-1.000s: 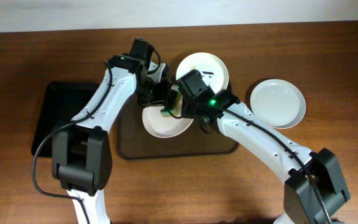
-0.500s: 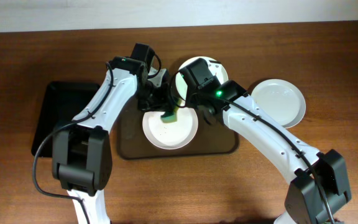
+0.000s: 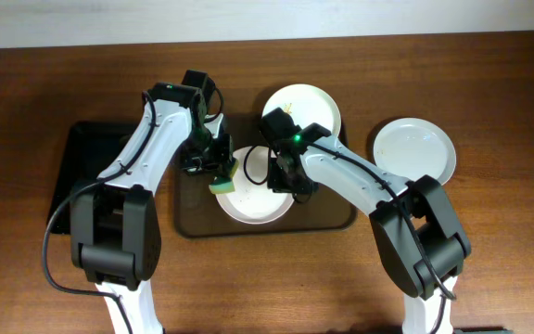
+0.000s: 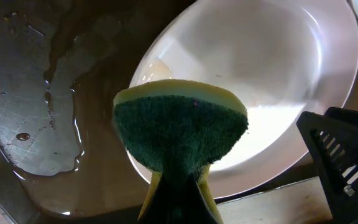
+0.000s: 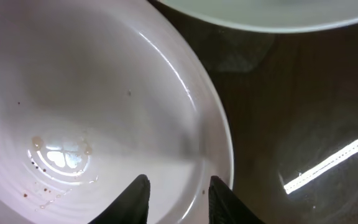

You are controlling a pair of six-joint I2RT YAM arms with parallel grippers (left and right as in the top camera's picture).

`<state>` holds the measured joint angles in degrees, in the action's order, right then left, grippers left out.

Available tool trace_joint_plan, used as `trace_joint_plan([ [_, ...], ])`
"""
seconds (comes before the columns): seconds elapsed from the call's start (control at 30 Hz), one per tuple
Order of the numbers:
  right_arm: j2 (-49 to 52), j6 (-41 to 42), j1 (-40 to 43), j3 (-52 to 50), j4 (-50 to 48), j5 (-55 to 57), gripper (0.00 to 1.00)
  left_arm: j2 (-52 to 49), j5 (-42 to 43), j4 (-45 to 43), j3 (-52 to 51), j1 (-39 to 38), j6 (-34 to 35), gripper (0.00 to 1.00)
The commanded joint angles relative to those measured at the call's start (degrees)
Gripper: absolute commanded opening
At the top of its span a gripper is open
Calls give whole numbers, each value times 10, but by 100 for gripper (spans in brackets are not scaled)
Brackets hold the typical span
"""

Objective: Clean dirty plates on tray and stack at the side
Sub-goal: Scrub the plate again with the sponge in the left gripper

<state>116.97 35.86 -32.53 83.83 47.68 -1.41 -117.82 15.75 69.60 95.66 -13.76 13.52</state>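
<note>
Sponge (image 3: 222, 184) slid left off plate (image 3: 260, 200) center, now at its left rim, pinched in left tool (image 3: 217, 173). Right tool (image 5: 179, 196) dropped to plate's right rim, fingers (image 5: 138, 199) spread.

The tray (image 3: 197, 215) was set mid-frame on the table (image 3: 508, 241), with another tray (image 3: 72, 186) beside it to the left. One plate (image 3: 253, 199) lay in the tray's middle. A second plate (image 3: 313, 100) lay above it, at the tray's upper edge. A third plate (image 3: 413, 153) lay off the tray, on the table to the right. A sponge (image 3: 222, 183) was held at the first plate's left rim.
</note>
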Motion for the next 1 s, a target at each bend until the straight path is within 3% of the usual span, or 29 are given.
trace_joint_plan([
  [0.0,7,-58,15,7,-16,-3,32,6,-8,-5,-2,0,-3,1],
  [0.07,-3,-111,19,20,-23,-20,33,6,-8,-10,-2,0,-3,0],
  [0.2,-36,-184,46,36,3,-19,48,6,-7,-14,-2,0,-3,0],
  [0.5,13,-207,67,-7,-42,-122,46,6,-7,-23,-2,0,-3,0],
  [0.77,53,-117,66,-8,-46,-152,23,6,-3,-33,-26,0,-3,1],
  [0.87,54,-52,65,-18,-65,-181,7,6,-1,-34,-33,0,-3,1],
  [0.97,54,6,63,-38,-105,-196,4,6,21,-36,-34,0,-3,0],
])
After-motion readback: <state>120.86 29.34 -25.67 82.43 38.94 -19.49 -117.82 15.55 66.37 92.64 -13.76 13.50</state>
